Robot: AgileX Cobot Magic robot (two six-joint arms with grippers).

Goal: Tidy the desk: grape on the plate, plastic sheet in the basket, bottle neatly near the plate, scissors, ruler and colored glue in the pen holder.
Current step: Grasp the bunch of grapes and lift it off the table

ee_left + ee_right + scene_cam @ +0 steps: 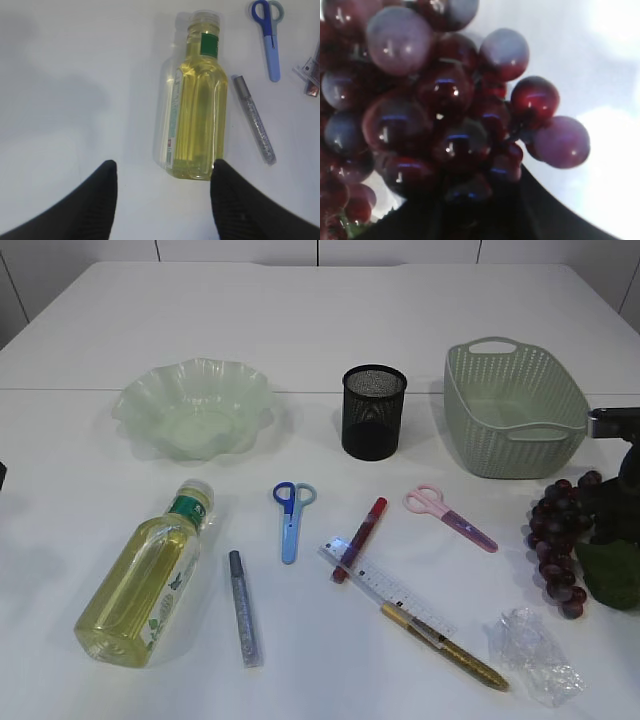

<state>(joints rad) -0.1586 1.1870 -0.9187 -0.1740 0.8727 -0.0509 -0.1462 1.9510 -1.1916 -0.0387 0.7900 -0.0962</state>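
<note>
Nearest the exterior camera, a crumpled plastic sheet lies at the front right of the white table, just beside a gold glue pen whose upper end touches a clear ruler. At the front left a bottle of yellow liquid lies on its side, cap pointing away, with a silver glue pen just to its right. In the left wrist view the left gripper hangs spread wide, 2 dark fingers apart with the base of the bottle between them, not touching it. A red glue pen rests across the ruler's far end. Blue scissors lie left of it and pink scissors to its right. At the right edge, the bunch of grape sits with the right gripper over it; in the right wrist view grapes fill the frame against a dark finger, and I cannot tell whether the jaws have closed on them. Farther back stand a pale green plate on the left, a black mesh pen holder in the middle and a green basket on the right.
</note>
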